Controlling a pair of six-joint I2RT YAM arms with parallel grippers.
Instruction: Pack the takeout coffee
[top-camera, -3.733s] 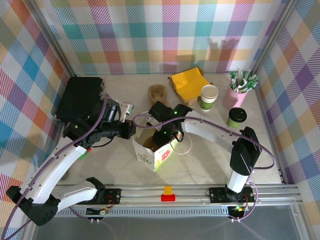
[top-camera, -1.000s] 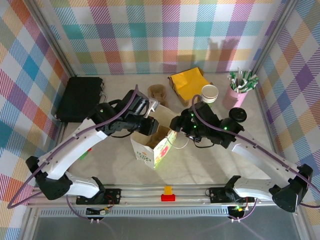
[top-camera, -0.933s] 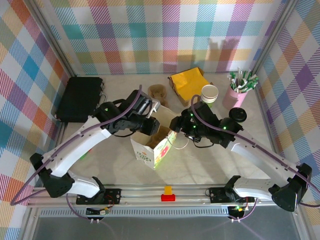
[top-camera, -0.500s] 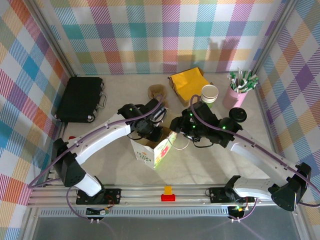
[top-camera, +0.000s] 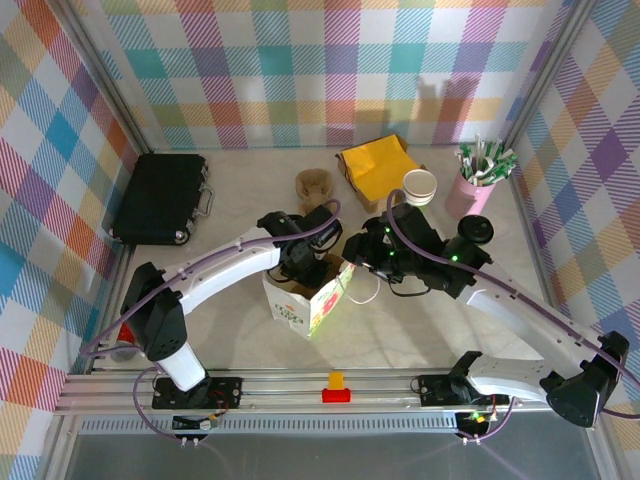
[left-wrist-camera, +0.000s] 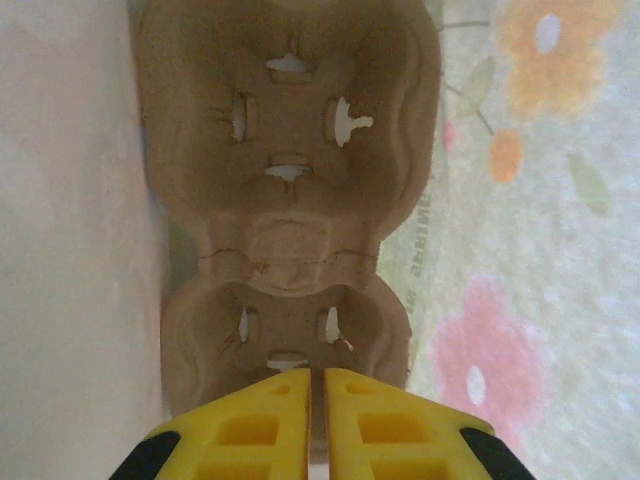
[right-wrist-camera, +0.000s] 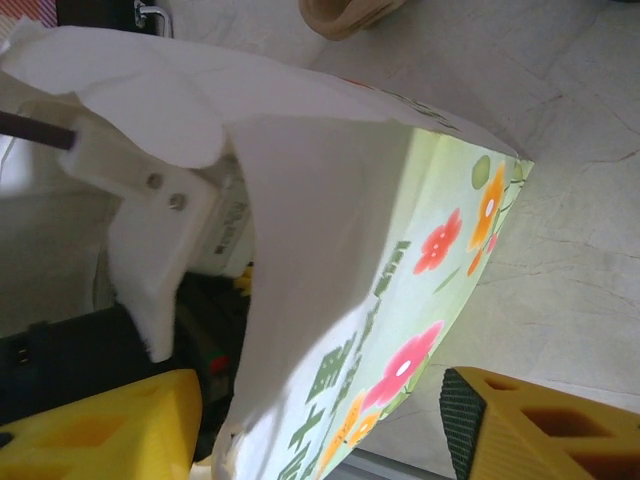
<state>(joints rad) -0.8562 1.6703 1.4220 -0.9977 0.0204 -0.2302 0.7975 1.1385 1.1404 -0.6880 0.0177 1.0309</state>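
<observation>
left tool (left-wrist-camera: 316, 385) clenched on nothing inside paper bag (top-camera: 300, 305), cardboard cup carrier (left-wrist-camera: 290, 200) on bag floor, right tool (right-wrist-camera: 320, 400) released, straddling bag wall, takeout coffee (top-camera: 474, 231) upright on bench (top-camera: 420, 335), right of bag

Takeout coffee (top-camera: 477, 228): paper cup, round black lid on, standing upright, right side, partly hidden.

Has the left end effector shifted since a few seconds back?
Yes. The left end effector has swung right, away from the black case, and now reaches into the open paper bag.
</observation>
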